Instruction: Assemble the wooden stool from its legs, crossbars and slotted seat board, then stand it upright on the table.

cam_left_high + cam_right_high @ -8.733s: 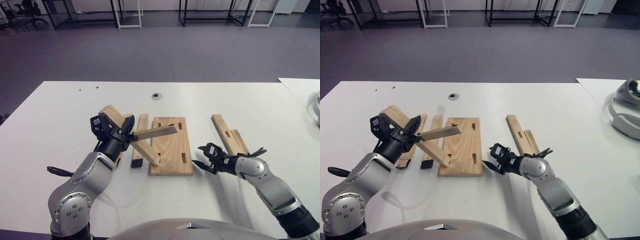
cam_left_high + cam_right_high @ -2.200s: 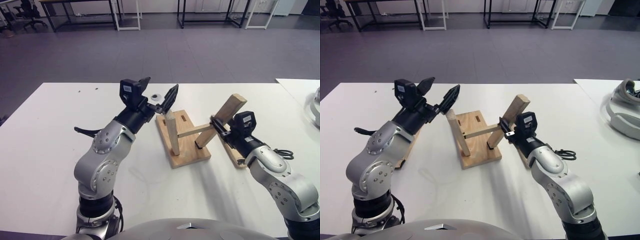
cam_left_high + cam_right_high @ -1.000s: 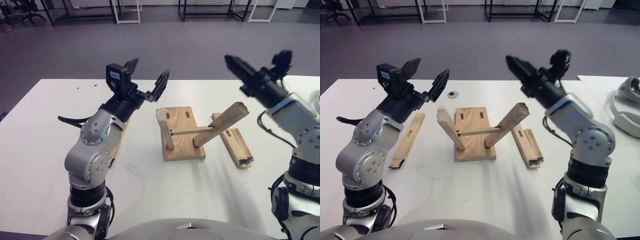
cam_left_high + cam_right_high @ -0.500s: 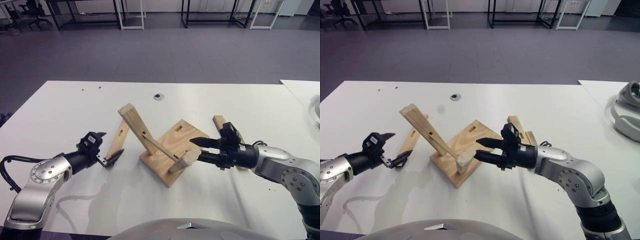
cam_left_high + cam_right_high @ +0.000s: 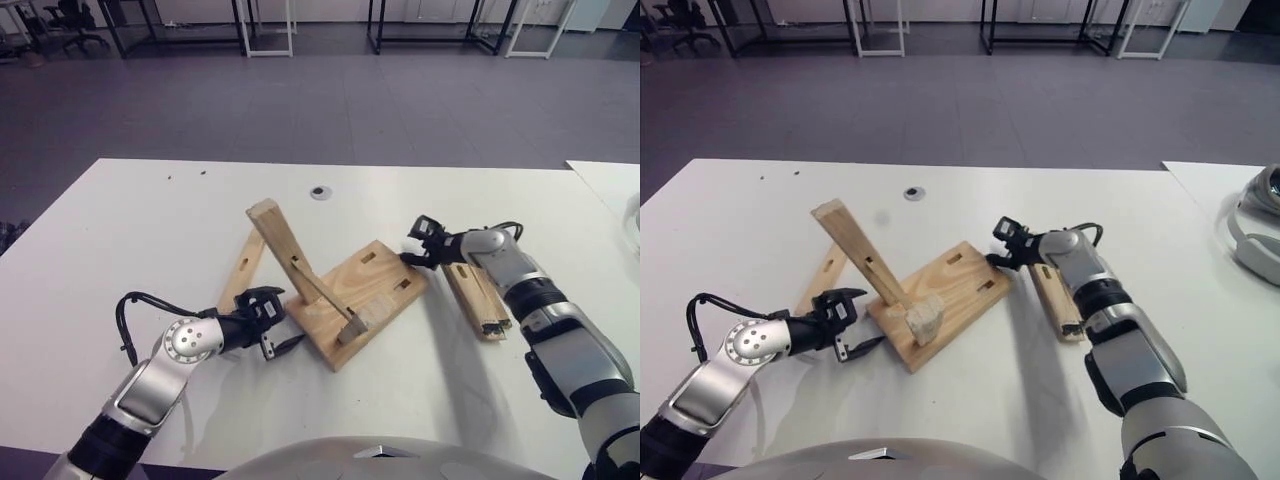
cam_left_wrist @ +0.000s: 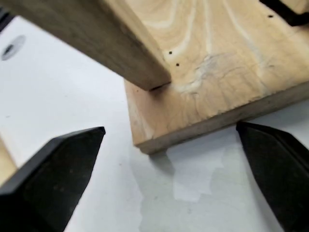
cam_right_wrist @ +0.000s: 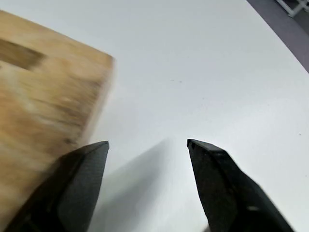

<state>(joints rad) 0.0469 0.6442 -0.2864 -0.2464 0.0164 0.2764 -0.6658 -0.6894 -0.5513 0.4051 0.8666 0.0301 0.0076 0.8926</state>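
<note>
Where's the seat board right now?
In the left eye view, the seat board lies mid-table, turned diagonally. Its near-left corner sits between the open left claw fingers, and its far-right corner is at the right claw.

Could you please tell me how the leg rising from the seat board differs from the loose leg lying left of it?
The raised leg stands tilted, its lower end meeting the seat board; the loose leg lies flat on the table. The raised leg belongs to the assembly, while the loose leg lies alone beside the board. Both are pale wooden bars of similar build.
</note>
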